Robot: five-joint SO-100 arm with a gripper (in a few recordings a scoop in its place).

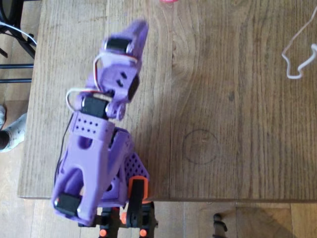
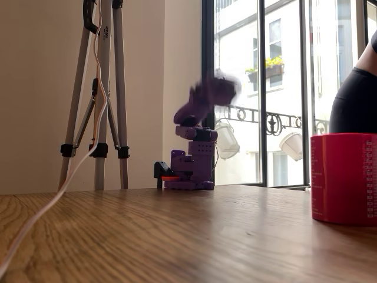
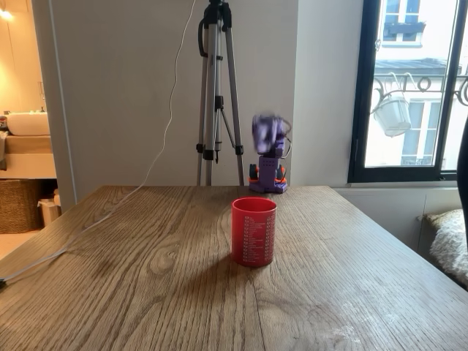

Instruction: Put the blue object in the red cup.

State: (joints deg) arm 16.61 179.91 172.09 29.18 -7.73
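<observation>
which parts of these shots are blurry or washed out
Overhead view: the purple arm is smeared at its upper tip, the table sharp. A fixed view: the arm's raised end is motion-blurred against a bright, blown-out window; the red cup is crisp. Other fixed view: the arm's top is blurred.

A: The table (image 3: 146, 278) is showing as wood, its grain running in long waves, and the finish is looking matt with a faint sheen near the window.

B: The red cup (image 3: 254, 231) is reading as smooth plastic, slightly glossy, with fine pale print running down its wall.

A: The arm (image 1: 99, 148) is looking like matt purple plastic, holes dotting its flat panels, with orange plastic pieces sitting at the base.

B: The tripod (image 3: 217, 95) legs are gleaming like smooth grey metal, and the white cable (image 1: 297, 59) is lying there looking rubbery and smooth.
</observation>
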